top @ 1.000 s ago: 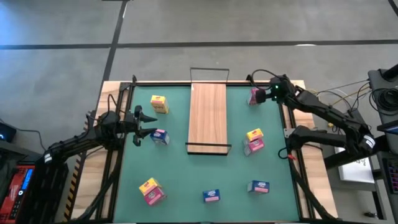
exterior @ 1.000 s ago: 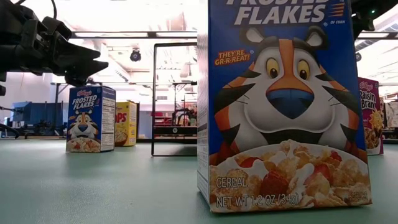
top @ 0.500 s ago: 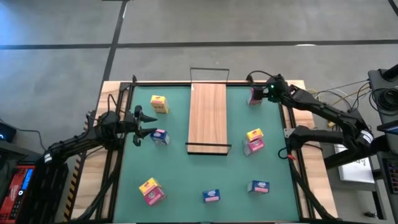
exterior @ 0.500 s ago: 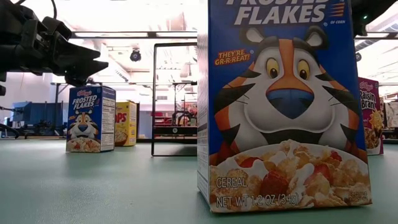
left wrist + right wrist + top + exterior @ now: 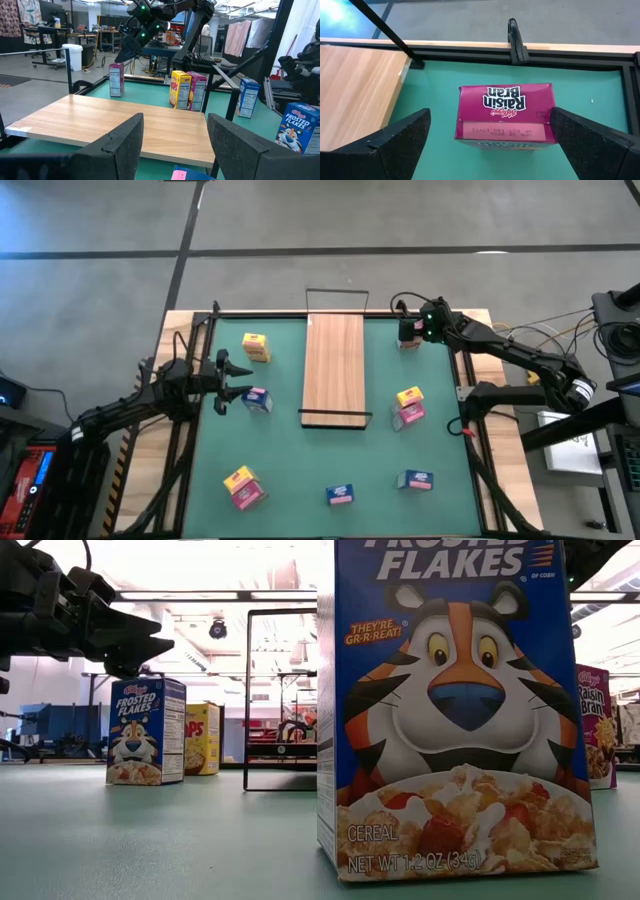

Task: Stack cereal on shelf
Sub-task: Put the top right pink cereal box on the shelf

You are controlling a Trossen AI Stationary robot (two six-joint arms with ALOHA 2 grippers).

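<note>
The green table (image 5: 440, 440) carries the shelf (image 5: 334, 367), a long pale-wood board with a smooth grain and thin black wire rails at its short ends. It lies to the side of the right gripper (image 5: 408, 329), near but not touching, and empty of boxes.

The right gripper hangs over the far right corner with its two dark fingers spread as wide as they go and nothing between them. Directly under it stands the Raisin Bran box (image 5: 504, 113), a small magenta cardboard carton with crisp edges and a flat printed top. The box's long side runs across the gap from finger to finger, so in my judgement a straight descent would bracket its ends.

The left gripper (image 5: 236, 379) waits across the board with fingers partly parted and empty, a blue Frosted Flakes box (image 5: 257, 400) just beside it. The right arm is plainly the nearer one to the magenta box.
</note>
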